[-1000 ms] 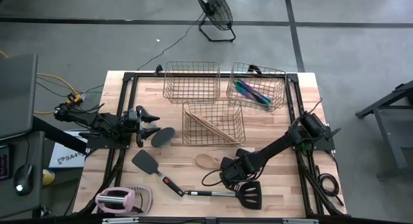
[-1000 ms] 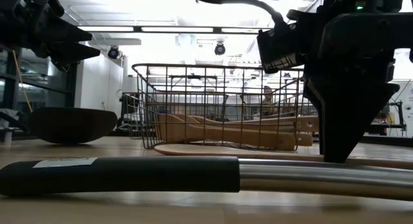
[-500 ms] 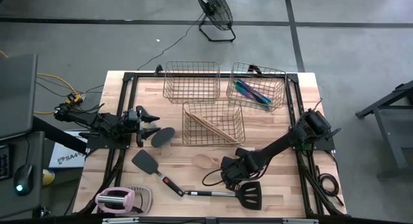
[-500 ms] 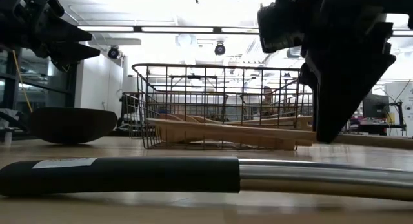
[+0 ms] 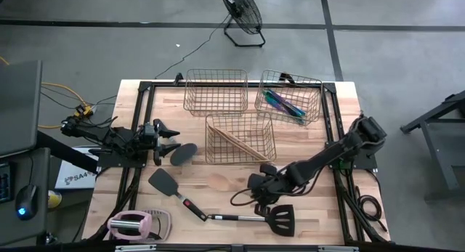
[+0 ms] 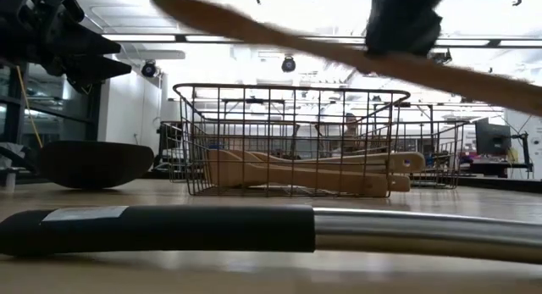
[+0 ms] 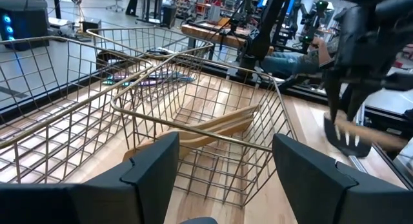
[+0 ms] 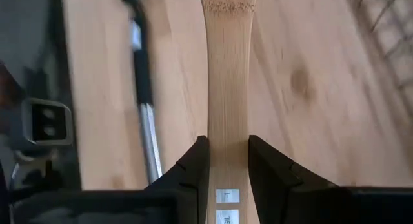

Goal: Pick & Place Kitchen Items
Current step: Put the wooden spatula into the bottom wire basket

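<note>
Wooden spoon (image 5: 231,182): we are pinching its handle in the right claw (image 5: 260,187), bowl clear of the counter (image 5: 341,216). Left claw (image 5: 168,140) waiting, spread. Advice: we are keeping it level, aiming for the middle basket (image 5: 240,137).

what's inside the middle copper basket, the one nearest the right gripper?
The middle basket holds pale wooden utensils lying diagonally; the low view shows at least two stacked, but the overlap hides the exact count. The right gripper holds another wooden spoon outside it.
</note>
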`<action>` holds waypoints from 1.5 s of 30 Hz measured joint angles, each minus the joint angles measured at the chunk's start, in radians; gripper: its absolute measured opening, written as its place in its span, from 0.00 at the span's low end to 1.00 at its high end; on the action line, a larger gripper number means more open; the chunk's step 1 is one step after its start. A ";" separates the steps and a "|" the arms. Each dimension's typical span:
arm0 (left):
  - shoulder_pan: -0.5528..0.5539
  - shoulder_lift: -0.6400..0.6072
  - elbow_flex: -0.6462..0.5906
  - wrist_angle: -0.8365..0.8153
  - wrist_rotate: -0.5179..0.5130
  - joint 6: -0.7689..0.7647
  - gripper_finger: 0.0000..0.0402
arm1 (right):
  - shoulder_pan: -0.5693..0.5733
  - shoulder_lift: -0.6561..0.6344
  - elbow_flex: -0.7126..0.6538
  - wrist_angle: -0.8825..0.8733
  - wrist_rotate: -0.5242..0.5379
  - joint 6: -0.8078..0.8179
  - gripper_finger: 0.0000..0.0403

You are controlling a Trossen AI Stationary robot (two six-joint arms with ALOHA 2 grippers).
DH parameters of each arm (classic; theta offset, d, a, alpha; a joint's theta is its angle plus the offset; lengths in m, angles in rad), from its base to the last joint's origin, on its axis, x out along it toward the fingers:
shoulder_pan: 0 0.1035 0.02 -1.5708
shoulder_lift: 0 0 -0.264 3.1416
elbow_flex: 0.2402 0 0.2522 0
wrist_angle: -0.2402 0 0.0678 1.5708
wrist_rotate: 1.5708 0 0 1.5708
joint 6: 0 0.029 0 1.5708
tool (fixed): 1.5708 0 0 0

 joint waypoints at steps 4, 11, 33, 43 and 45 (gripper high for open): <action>0.000 0.000 0.000 0.000 0.000 0.000 0.61 | -0.007 -0.044 0.002 0.036 0.069 -0.053 0.18; 0.000 0.000 0.000 0.000 0.000 0.000 0.61 | -0.039 -0.122 0.002 0.061 0.181 -0.157 0.18; 0.000 0.000 0.000 0.000 0.000 0.000 0.61 | -0.303 -0.216 0.002 -0.005 0.204 -0.425 0.19; 0.000 0.000 0.000 0.000 0.000 0.000 0.61 | -0.382 -0.199 0.002 -0.063 0.182 -0.357 0.19; 0.000 0.000 0.000 0.000 0.000 0.000 0.61 | -0.385 -0.187 0.002 -0.069 0.173 -0.341 0.19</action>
